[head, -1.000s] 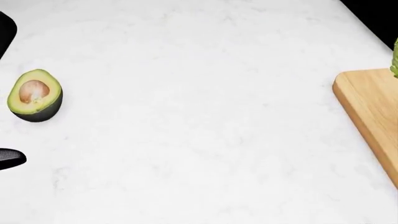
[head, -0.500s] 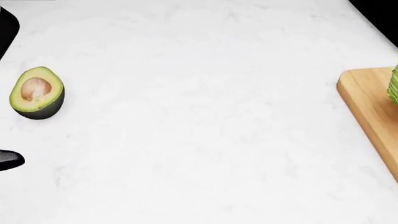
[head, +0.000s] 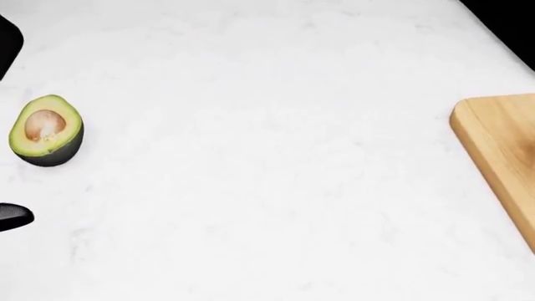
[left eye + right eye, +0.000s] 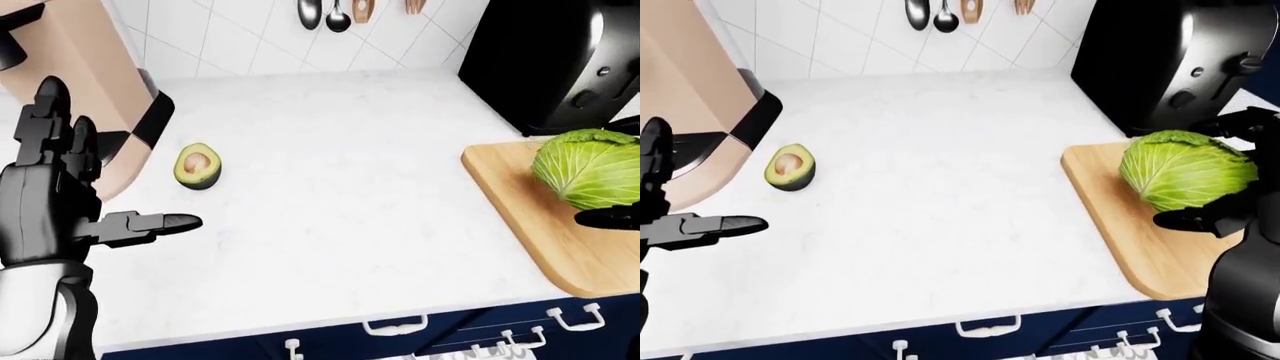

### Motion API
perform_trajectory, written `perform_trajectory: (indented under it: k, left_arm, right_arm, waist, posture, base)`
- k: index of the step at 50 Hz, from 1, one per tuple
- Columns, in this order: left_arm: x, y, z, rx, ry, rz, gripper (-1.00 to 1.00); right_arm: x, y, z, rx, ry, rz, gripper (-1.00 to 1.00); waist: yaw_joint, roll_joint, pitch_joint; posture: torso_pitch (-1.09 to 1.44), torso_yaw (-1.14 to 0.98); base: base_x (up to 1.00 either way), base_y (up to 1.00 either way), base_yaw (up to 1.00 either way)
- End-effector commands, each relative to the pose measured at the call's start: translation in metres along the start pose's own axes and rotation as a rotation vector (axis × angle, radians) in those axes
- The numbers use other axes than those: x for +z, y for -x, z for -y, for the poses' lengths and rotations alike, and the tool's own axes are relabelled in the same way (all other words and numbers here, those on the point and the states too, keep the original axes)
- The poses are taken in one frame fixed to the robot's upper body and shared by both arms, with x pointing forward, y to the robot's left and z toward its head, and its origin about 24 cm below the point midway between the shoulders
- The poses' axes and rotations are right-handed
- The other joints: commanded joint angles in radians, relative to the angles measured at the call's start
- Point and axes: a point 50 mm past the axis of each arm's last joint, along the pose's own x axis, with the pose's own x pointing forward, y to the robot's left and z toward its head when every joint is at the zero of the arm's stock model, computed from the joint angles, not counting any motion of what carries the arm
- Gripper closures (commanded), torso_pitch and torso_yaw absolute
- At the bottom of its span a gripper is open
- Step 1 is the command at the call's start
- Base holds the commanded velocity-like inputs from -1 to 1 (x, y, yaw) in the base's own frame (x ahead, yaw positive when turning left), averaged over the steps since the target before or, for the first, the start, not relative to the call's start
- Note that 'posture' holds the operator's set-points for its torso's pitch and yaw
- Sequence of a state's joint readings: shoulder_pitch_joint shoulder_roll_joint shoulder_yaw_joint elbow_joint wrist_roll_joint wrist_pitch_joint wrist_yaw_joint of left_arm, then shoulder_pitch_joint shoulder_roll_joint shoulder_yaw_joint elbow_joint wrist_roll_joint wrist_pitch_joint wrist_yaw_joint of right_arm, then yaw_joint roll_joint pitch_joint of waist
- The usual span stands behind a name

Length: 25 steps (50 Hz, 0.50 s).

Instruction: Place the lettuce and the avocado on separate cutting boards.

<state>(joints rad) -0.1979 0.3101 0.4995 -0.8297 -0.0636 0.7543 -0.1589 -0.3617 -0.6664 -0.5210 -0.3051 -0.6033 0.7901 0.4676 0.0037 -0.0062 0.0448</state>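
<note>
White marble surface (image 4: pixel 340 172) fills our view: avocado (image 4: pixel 198 166) left of centre, just above our left hand's (image 4: pixel 50 202) spread fingers; our right hand's (image 4: pixel 1225 180) parted fingers flank the lettuce (image 4: pixel 1185 169) on the cutting board (image 4: pixel 1120 225), right.

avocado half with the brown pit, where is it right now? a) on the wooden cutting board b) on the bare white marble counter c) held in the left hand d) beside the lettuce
b: the halved green avocado with the brown pit lies cut face up on the white marble counter, apart from the open black left hand and far from the light wooden cutting board.
</note>
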Motion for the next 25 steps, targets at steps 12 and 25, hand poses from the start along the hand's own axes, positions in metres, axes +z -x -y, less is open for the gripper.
perform_trajectory:
  k: [12, 25]
  left_arm:
    - [0.0118, -0.0009, -0.0002, 0.008, -0.020, 0.072, -1.00]
    - [0.0101, 0.0006, -0.0010, 0.010, -0.025, 0.068, -1.00]
  right_arm:
    - [0.0139, 0.0035, 0.0109, -0.053, 0.007, 0.064, 0.55]
    - [0.0110, 0.0067, 0.0124, -0.038, 0.009, 0.058, 0.11]
  waist:
    - [0.001, -0.007, -0.020]
    - [0.001, -0.007, -0.019]
  posture:
    - [0.00, 0.00]
    - [0.00, 0.00]
  base:
    - [0.00, 0.00, 0.00]
    - [0.00, 0.00, 0.00]
